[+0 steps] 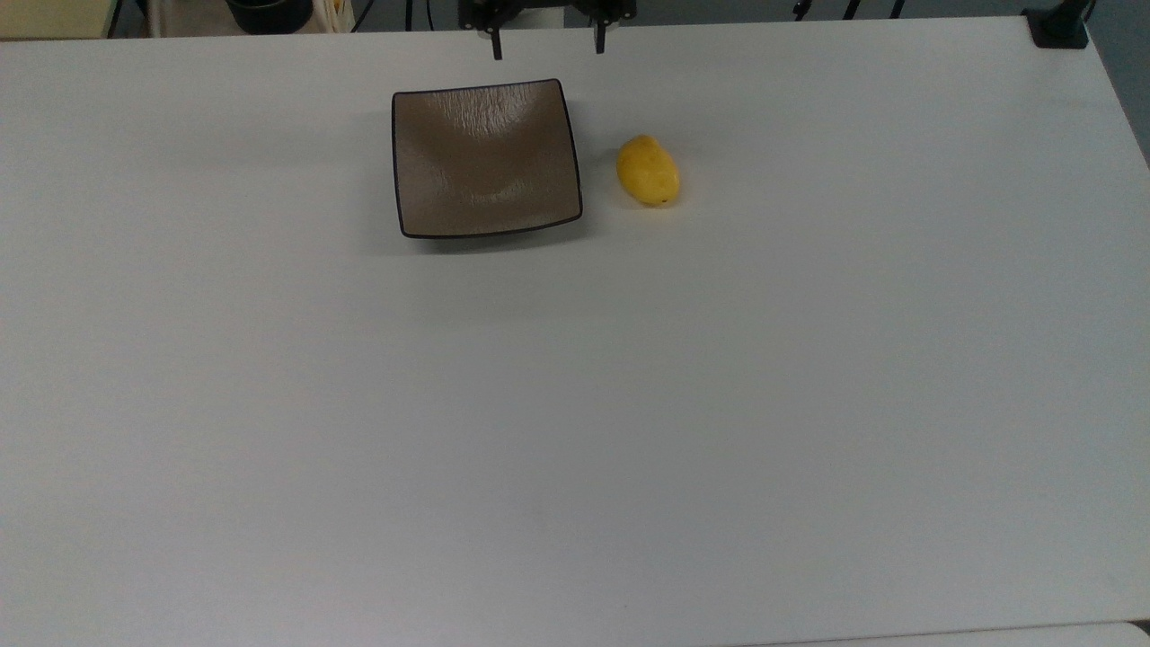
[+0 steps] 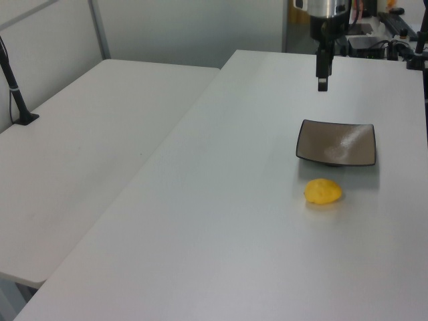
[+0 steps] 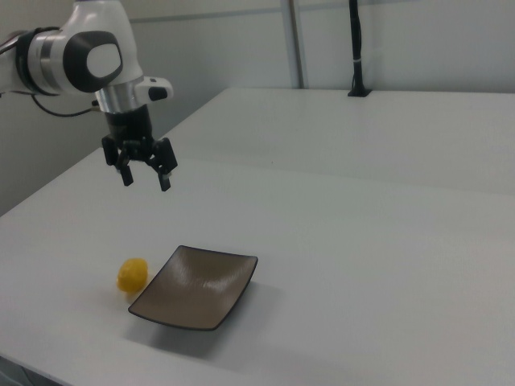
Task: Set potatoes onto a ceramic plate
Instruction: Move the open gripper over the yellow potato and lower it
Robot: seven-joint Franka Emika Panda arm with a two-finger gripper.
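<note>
Bare table (image 1: 629,404) surrounds the potato (image 1: 647,170) except where the ceramic plate (image 1: 485,158) sits near it.

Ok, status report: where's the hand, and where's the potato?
Hand open, empty, above table. Potato on table beside ceramic plate, apart. Nothing between them.

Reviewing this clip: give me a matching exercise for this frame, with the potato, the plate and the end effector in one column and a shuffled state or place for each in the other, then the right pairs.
Column A
1. potato
2. plate
3. end effector

Column B
a. in the air above the table, fingers apart, holding nothing
b. square and brown, nothing on it
c. yellow, lying on the table to the top view's right of the plate, apart from it

Pairs: 1-c, 2-b, 3-a
</note>
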